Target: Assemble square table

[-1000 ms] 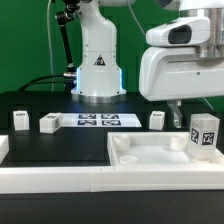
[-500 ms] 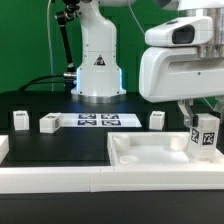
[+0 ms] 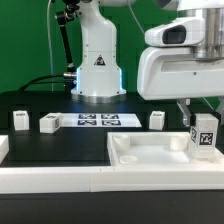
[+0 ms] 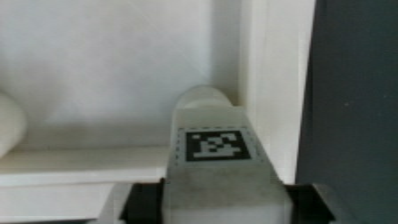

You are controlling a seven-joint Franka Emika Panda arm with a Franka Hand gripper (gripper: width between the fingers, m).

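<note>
Black worktop (image 3: 60, 145) carries everything. Panda arm base (image 3: 97, 62) sits at the back, centre. The wrist housing fills the upper part of the exterior view's right.

Square table top (image 3: 150, 158): white slab with a raised rim, lying flat at the front of the worktop on the exterior view's right. In the wrist view the slab (image 4: 107, 70) shows an inside corner of its rim, with black worktop (image 4: 356, 90) just beyond the rim.

Long white rail (image 3: 50, 181) runs along the front edge, touching or just beside the slab's near side.

Marker board (image 3: 97, 121) lies flat in front of the arm base.

Loose legs, all lying on the worktop behind the slab:
- leg one (image 3: 20, 121), far toward the exterior view's left
- leg two (image 3: 49, 124), between leg one and the marker board
- leg three (image 3: 157, 120), just beyond the marker board toward the exterior view's right

Fourth leg (image 3: 204, 134) is in the end effector (image 3: 200, 124), roughly upright, tag facing the camera, over the slab's corner on the exterior view's right.

In the wrist view the held leg (image 4: 217, 145) points at the inside rim corner. The end effector (image 4: 222, 203) is clamped on it, one finger on each side. The leg's lower end touches the slab.
</note>
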